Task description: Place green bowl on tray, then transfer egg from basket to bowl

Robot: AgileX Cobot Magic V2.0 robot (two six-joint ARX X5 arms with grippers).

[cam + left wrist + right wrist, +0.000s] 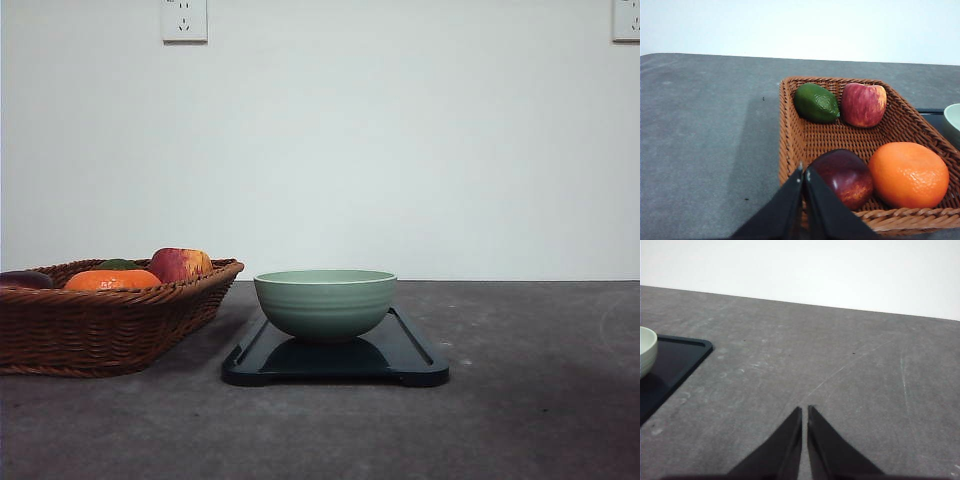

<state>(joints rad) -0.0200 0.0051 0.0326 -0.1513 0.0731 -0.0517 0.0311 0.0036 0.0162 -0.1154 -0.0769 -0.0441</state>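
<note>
The left jaws are pressed together with nothing between them, their tips hanging over the near rim of the basket (790, 125). The egg (842, 177) lies in the basket just beyond and to the right of those tips. The first risk is plain: shut as they are, the jaws would only prod the egg if they came down, and it would probably roll across the weave. Opened wide, one finger may catch the wicker rim right under the tips. The other may push the orange (909, 174), which sits close against the egg on the side away from the jaws. The egg looks smooth and rounded, so an off-centre pinch would likely squirt it out. The lime (816, 103) and the apple (863, 104) sit at the basket's far end, well beyond the jaws, and seem unlikely to interfere. Further right, the green bowl (325, 303) stands upright on the tray (410, 365), so the first step looks done. An egg let go from high up could bounce out or shift the bowl. The right jaws are likewise closed and empty, low over the bare desk (840, 370), with the tray's corner off to their left and well apart.
</note>
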